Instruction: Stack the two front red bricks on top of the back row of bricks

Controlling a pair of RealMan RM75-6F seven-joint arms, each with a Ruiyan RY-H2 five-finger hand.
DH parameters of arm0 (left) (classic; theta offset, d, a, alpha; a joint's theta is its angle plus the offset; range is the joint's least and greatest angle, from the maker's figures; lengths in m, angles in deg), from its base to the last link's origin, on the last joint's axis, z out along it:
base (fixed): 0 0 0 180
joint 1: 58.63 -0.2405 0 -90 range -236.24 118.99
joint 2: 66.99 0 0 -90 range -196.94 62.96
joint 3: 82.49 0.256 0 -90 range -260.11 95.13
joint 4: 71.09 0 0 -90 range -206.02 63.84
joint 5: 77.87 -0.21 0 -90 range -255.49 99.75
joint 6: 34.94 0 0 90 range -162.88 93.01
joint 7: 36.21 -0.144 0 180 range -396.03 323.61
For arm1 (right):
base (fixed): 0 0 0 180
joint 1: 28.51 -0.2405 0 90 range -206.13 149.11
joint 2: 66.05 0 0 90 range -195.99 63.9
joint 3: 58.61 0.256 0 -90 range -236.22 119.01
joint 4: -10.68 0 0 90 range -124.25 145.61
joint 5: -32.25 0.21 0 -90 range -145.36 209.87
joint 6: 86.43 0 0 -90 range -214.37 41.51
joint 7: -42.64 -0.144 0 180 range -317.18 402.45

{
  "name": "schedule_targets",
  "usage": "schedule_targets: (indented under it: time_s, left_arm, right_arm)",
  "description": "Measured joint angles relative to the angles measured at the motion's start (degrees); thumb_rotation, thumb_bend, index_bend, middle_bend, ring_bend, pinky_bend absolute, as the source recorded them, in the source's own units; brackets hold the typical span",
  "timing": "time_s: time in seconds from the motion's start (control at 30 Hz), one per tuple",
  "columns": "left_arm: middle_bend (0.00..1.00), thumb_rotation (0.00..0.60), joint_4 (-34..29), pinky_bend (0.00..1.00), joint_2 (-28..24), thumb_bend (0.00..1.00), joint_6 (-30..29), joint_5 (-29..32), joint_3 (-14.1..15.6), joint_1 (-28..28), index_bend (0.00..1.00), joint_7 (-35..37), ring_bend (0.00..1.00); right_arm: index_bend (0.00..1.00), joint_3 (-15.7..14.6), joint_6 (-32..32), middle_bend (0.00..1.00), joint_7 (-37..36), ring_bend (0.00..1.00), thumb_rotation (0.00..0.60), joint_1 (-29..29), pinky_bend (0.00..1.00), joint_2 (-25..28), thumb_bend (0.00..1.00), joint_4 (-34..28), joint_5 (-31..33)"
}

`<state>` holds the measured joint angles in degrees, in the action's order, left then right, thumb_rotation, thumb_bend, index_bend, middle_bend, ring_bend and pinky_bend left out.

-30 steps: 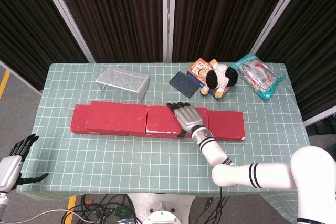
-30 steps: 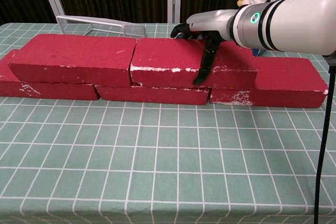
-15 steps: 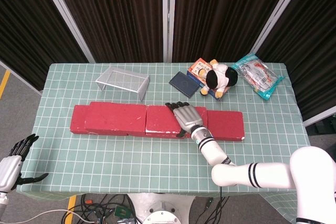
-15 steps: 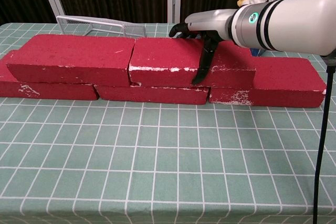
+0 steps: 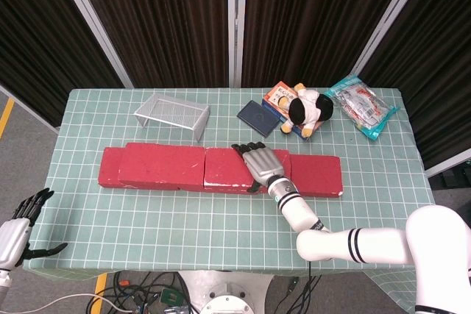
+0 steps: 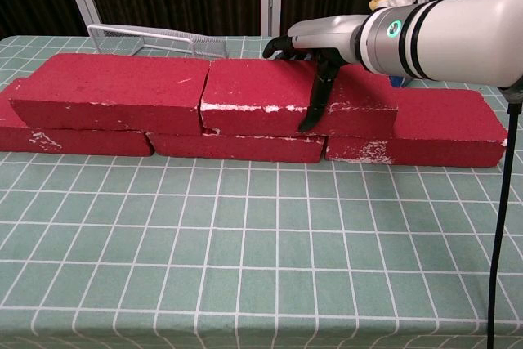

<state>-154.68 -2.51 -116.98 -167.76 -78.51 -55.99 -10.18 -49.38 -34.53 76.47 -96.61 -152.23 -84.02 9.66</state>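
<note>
Three red bricks form the lower row; its right brick lies partly bare on top. Two more red bricks lie on that row. The upper left brick sits end to end with the upper right brick. My right hand lies over the right end of the upper right brick and grips it, fingers past the back edge and thumb down the front face. My left hand hangs beyond the table's front left corner, fingers spread, holding nothing.
Behind the bricks stand a wire rack, a dark blue case, a plush toy on a box, and a snack bag. A black cable hangs at the right in the chest view.
My right hand still holds the upper right brick against the upper left brick. The left hand has barely moved.
</note>
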Motion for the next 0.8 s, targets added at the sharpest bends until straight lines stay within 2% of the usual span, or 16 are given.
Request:
schedule_targets:
  time_s: [0.8]
  left_arm:
    - [0.0,0.6,0.3,0.0,0.1,0.03,0.1,0.0,0.1,-0.1,0.03,0.8,0.0]
  right_arm:
    - [0.0,-0.1,-1.4,0.16,-0.8,0.08,0.6,-0.1,0.08,0.2,0.06,0.7,-0.5]
